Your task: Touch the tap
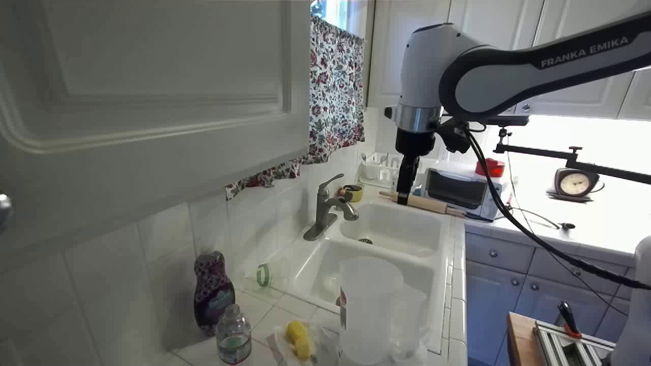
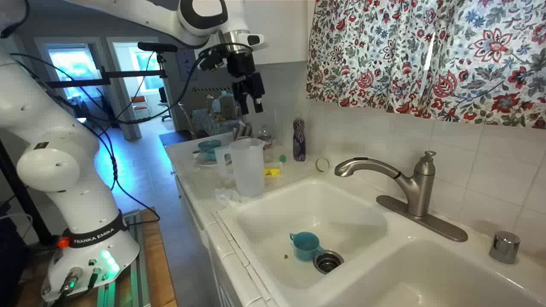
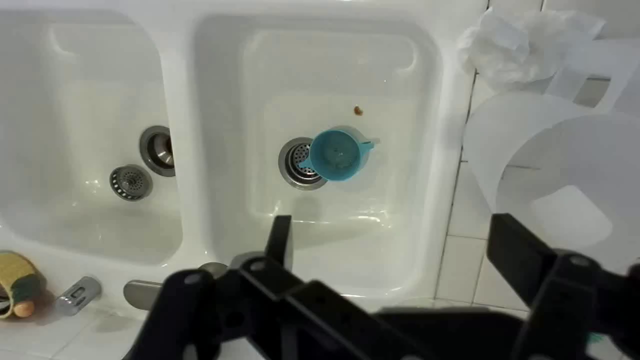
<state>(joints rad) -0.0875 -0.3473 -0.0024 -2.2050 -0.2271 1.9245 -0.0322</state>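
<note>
The tap is grey-silver metal with an upright body, a top lever and an angled spout. It stands at the sink's wall-side rim in both exterior views (image 1: 323,208) (image 2: 420,192). In the wrist view part of its base plate (image 3: 142,294) shows at lower left; most of the rest is hidden behind the gripper. My gripper is open and empty, pointing down above the sink area in both exterior views (image 1: 403,197) (image 2: 251,107). It is higher than the tap and apart from it. In the wrist view the black fingers (image 3: 392,220) are wide apart with nothing between them.
A double white sink (image 2: 273,200) holds a blue cup (image 3: 336,155). A translucent pitcher (image 2: 247,166), a purple bottle (image 2: 299,138) and a clear bottle (image 1: 234,335) stand on the counter. A cabinet door (image 1: 168,117) and a floral curtain (image 2: 384,59) hang above.
</note>
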